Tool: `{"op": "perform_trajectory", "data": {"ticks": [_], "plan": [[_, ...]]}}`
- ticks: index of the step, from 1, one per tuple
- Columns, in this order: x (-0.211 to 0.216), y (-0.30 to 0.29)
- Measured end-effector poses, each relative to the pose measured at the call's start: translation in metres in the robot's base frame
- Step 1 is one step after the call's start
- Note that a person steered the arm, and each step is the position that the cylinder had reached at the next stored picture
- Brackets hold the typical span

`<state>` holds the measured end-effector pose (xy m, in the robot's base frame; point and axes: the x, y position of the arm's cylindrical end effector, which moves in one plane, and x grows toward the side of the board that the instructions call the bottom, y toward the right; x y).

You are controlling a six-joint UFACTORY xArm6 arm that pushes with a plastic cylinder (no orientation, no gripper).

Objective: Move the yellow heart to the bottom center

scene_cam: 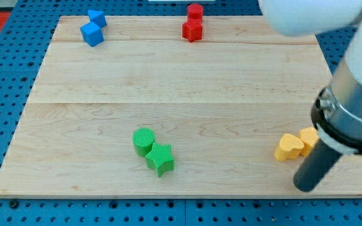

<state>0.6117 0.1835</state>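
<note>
My tip [306, 186] rests on the wooden board [181, 113] near its bottom right corner, a bare rod holding nothing. The yellow heart [288, 148] lies just up and to the view's left of my tip, close but apart from it. A second yellow block [309, 137], shape unclear, touches the heart's right side and is partly hidden by the arm. Well to the heart's left sit a green cylinder [144, 141] and green star [161, 158], touching each other.
</note>
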Motion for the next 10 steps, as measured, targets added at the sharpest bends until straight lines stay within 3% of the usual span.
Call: {"op": "perform_trajectory", "data": {"ticks": [1,3,5,6,7,8,9,10], "plan": [[-0.009,0.022],[-0.038,-0.057],[-0.054,0.04],[-0.088,0.075],[-0.105,0.094],[-0.089,0.094],[-0.076,0.051],[-0.062,-0.028]]}}
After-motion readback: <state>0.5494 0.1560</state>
